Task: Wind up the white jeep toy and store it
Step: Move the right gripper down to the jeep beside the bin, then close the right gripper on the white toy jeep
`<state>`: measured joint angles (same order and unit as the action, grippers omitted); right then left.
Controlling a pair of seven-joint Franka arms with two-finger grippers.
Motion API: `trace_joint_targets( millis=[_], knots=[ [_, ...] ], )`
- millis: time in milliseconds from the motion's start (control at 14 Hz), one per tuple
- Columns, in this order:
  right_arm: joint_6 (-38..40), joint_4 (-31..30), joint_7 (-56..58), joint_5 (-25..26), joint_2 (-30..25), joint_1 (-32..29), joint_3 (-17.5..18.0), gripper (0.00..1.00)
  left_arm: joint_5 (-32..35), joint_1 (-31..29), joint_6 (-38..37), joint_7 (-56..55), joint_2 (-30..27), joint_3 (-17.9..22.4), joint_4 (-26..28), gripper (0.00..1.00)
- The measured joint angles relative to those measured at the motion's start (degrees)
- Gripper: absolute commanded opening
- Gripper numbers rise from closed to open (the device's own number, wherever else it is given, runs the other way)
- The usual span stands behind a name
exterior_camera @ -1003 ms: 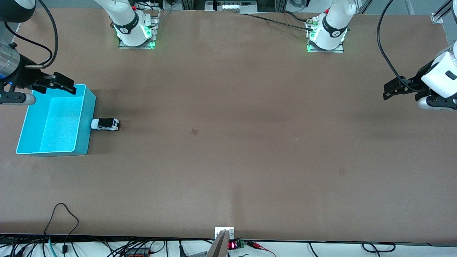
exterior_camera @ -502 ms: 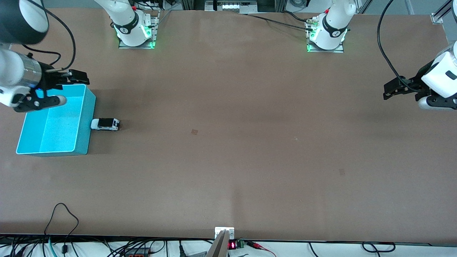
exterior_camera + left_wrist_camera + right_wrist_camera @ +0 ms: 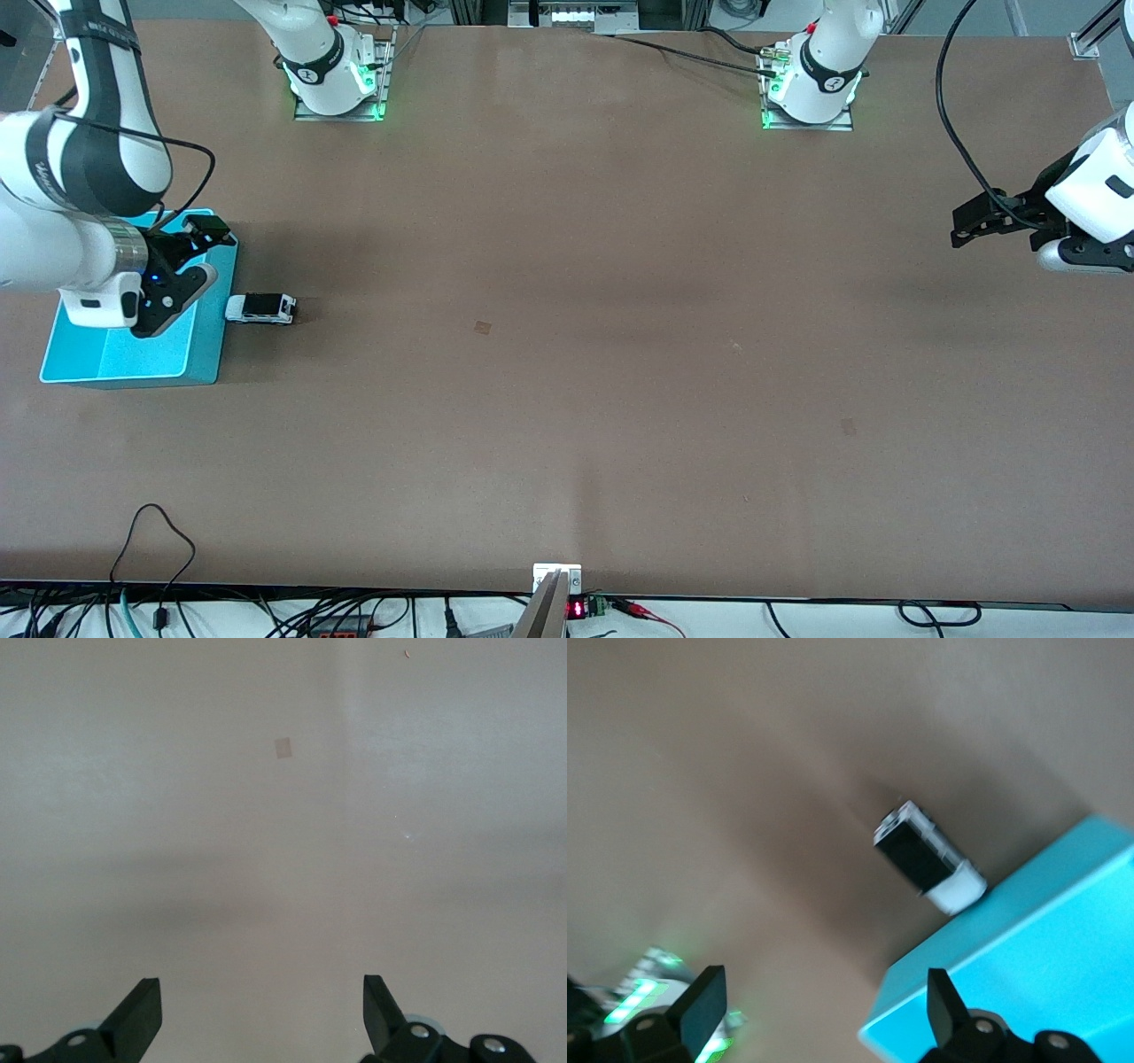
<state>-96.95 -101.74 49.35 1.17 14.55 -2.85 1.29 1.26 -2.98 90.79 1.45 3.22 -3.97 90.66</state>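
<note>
**Approach to the jeep, nothing gripped yet**

Taking the cyan bin (image 3: 202, 354) as landmark throughout. White jeep toy (image 3: 260, 308) on the table, on its wheels, nose touching or all but touching the bin's outer wall on the side toward the left arm's end; in the right wrist view the same white jeep toy (image 3: 928, 858) just beside the bin's side wall, black roof up.

Right gripper (image 3: 197, 257) up in the air over the bin's edge nearest the jeep, fingers spread wide and empty, both fingertips (image 3: 704, 1001) visible with a broad gap and nothing between them. Left gripper (image 3: 974, 226) well apart from the bin, over bare table at the left arm's end, likewise wide open and empty, waiting.

Judged step: reaching for the jeep, ahead of winding; storing in the bin not yet begun. Next move, likely: shift from over the bin to directly over the jeep, line the fingers across its narrow sides, descend and close. Risk worth noting: bin wall so close to the jeep's nose, so little room at that end; a side-to-side grasp safer.
</note>
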Motion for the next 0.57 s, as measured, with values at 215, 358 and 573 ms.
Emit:
trace_joint_targets(
  millis=[215, 358, 573],
  knots=[
    [-12.38, -7.97, 11.27, 0.07, -0.05, -1.97, -0.07, 1.0, 0.0, 0.0, -0.01, 0.0, 0.0, 0.1, 0.0, 1.0],
    [-22.28, -14.03, 18.87, 0.09, -0.13, -3.56, -0.11, 1.0, 0.0, 0.0, -0.01, 0.0, 0.0, 0.11, 0.0, 1.0],
    [-36.43, -22.66, 28.31, 0.08, -0.1, -5.16, -0.13, 1.0, 0.0, -0.01, -0.01, 0.0, 0.0, 0.14, 0.0, 1.0]
  ],
)
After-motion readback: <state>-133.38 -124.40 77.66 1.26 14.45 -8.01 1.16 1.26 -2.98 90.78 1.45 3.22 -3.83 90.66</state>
